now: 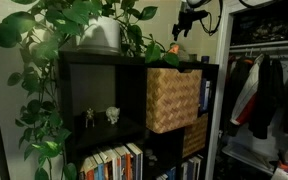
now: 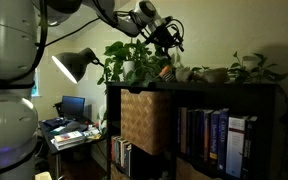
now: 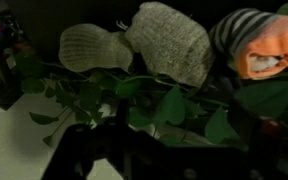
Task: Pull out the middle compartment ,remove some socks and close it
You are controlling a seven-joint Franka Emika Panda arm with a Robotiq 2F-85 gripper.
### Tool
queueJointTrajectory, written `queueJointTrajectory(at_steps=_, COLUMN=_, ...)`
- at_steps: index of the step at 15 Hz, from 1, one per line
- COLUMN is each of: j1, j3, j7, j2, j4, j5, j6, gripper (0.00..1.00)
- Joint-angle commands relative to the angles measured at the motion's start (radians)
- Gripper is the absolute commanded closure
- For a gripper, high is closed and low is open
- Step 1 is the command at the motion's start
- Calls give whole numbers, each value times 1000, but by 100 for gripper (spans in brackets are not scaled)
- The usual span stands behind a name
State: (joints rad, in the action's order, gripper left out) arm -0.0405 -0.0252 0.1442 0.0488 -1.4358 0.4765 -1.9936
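Gripper: hovering above plant on top of black shelf unit; fully open. Socks: lying as pale grey bundles on dark surface beyond leaves in wrist view, just beside striped sock. Middle compartment: sitting in cell directly under shelf top, well below claw.
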Motion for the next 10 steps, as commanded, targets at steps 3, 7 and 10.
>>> queueJointTrajectory(at_steps=3, j1=-8, j3=-27, j7=-80, j2=-119, j4=-64, j5=-130, j6=143, gripper=0)
queueJointTrajectory(at_steps=7, j1=-12, j3=-33, j7=-112, j2=-187, j4=-131, j5=-240, j6=190, gripper=26)
queueJointTrajectory(at_steps=10, j1=-20, j3=-37, j7=-145, j2=-233, j4=-192, j5=-320, j6=226, gripper=46)
